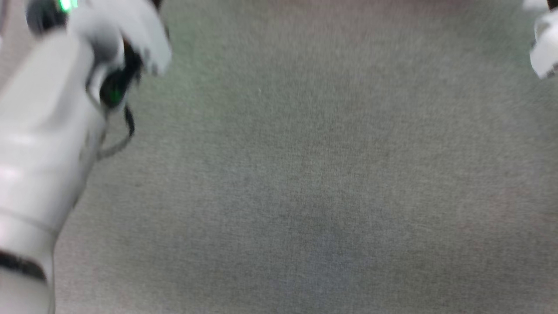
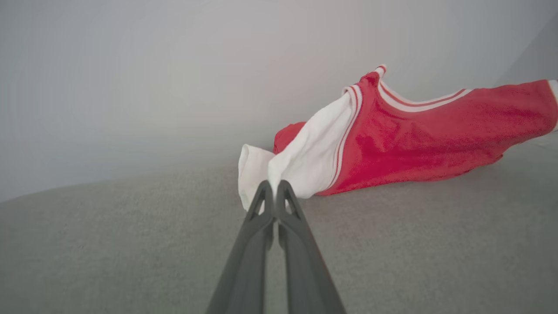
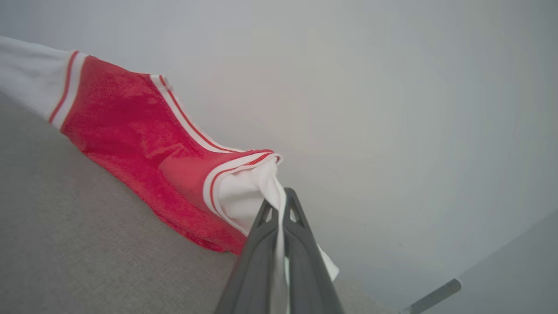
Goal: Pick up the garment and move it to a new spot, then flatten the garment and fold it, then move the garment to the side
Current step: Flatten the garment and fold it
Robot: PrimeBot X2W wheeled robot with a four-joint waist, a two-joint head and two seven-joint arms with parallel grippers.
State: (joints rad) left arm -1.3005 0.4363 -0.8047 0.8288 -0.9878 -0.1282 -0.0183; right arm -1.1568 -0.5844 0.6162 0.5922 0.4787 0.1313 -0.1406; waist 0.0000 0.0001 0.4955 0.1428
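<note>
The garment is a red jersey with white sleeves and red-white striped trim; it is stretched above the grey fabric surface, and its print is hidden. In the left wrist view, my left gripper is shut, with its tips pinching the edge of one white sleeve. In the right wrist view, the garment runs to my right gripper, which is shut on the other white sleeve; white cloth runs down between its fingers.
The blurred head view shows the grey surface, my pale left forearm at the left and part of the right arm at the top right corner. A pale wall rises behind. A grey bar lies at the lower right.
</note>
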